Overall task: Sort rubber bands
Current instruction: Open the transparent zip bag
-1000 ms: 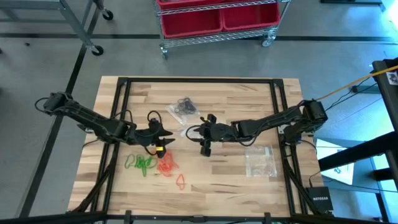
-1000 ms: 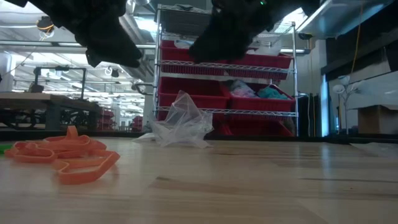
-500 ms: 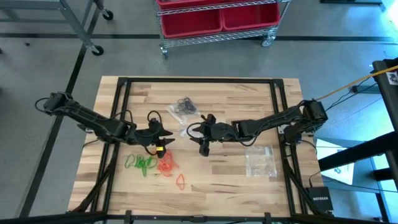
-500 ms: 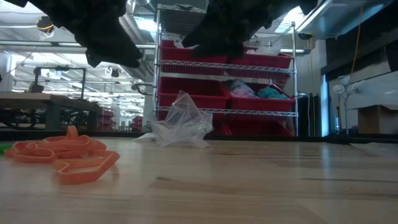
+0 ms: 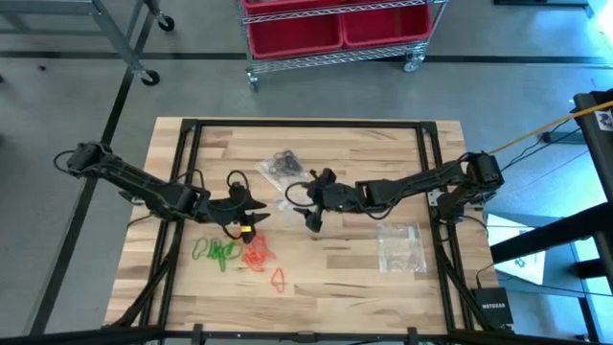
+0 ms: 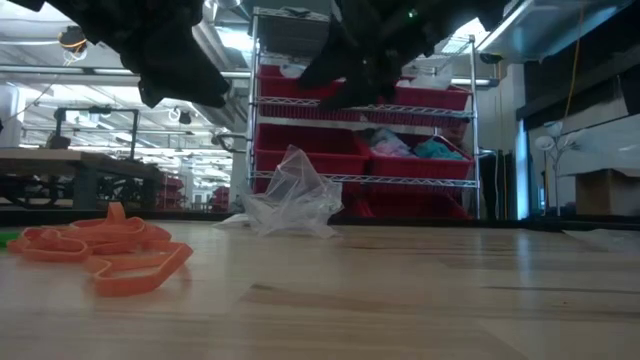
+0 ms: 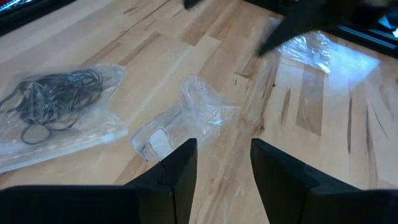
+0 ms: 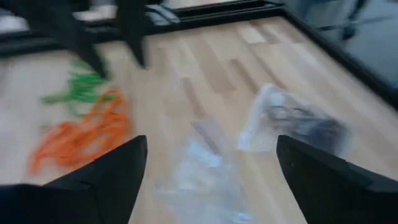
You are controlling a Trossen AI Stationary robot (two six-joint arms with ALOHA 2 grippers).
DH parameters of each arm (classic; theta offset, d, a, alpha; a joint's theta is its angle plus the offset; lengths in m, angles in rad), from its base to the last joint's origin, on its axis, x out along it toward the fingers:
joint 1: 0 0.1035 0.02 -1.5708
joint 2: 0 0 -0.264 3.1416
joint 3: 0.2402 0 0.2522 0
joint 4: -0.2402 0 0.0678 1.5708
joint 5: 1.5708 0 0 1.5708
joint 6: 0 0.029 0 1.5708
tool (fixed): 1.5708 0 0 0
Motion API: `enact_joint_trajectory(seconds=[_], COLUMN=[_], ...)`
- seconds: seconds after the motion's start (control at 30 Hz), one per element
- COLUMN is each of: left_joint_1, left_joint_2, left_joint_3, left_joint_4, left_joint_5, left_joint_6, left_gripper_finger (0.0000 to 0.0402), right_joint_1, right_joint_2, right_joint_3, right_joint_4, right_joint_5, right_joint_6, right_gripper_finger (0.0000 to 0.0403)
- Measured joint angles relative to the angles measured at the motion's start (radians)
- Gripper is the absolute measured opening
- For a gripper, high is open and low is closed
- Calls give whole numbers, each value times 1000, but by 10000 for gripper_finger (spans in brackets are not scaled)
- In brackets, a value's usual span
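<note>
While both arms hang over the middle of the table, notes by view:

High view, left gripper: the left gripper (image 5: 251, 213) sits left of centre, above the band piles, fingers parted with nothing between them.
High view, right gripper: the right gripper (image 5: 307, 205) is at table centre, just beside a crumpled clear bag (image 5: 299, 197); fingers spread wide, empty.
High view, rubber bands: green bands (image 5: 216, 252) and orange bands (image 5: 257, 256) lie side by side near the front left; one loose orange loop (image 5: 278, 279) lies a little nearer the front edge.
High view, black bands: a dark bundle inside a clear bag (image 5: 280, 166) toward the back of the table (image 5: 364, 278), behind the two grippers.
High view, other: a flat clear bag (image 5: 400, 247) lies on the right side; a red-bin shelf (image 5: 335, 29) stands beyond the table.

Low view, bands: orange bands (image 6: 100, 250) heaped on the wood at left, lying flat.
Low view, bag: the crumpled clear bag (image 6: 290, 195) stands farther back, mid-table.
Low view, arms: two dark shapes hang from above; cannot tell which is which from this view alone.

Left wrist view, fingers: own fingers (image 7: 183, 171) apart, gap empty.
Left wrist view, table: bag of black bands (image 7: 53, 109) to one side, crumpled bag (image 7: 186, 121) ahead of the fingers.

Right wrist view, fingers: own fingers (image 8: 115, 171) far apart, nothing held.
Right wrist view, table: green bands (image 8: 81, 90) and orange bands (image 8: 84, 134) touching; bag of black bands (image 8: 295, 124) apart from them.
</note>
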Motion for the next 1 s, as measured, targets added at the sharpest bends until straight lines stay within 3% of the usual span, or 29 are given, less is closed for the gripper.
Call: enact_joint_trajectory(seconds=[0.13, 0.27, 0.43, 0.77, 1.0], left_joint_1=[12, 32, 47, 80, 76], left_joint_2=[0, 0, 0, 7, 7], left_joint_3=[0, 0, 0, -1, -1], left_joint_4=[0, -1, -6, -11, -10], left_joint_5=[0, 16, 47, 50, 50], left_joint_6=[0, -1, -4, -20, -4], left_gripper_finger=[143, 143, 146, 222, 232], right_joint_1=[-3, -1, -6, -23, -21], right_joint_2=[2, 20, 57, 165, 275], right_joint_3=[0, 1, 0, 51, 126], right_joint_4=[1, -27, -51, -37, -80], right_joint_5=[49, -61, -102, -159, -106], right_joint_6=[12, -52, -186, -257, -270], right_gripper_finger=[346, 342, 342, 342, 335])
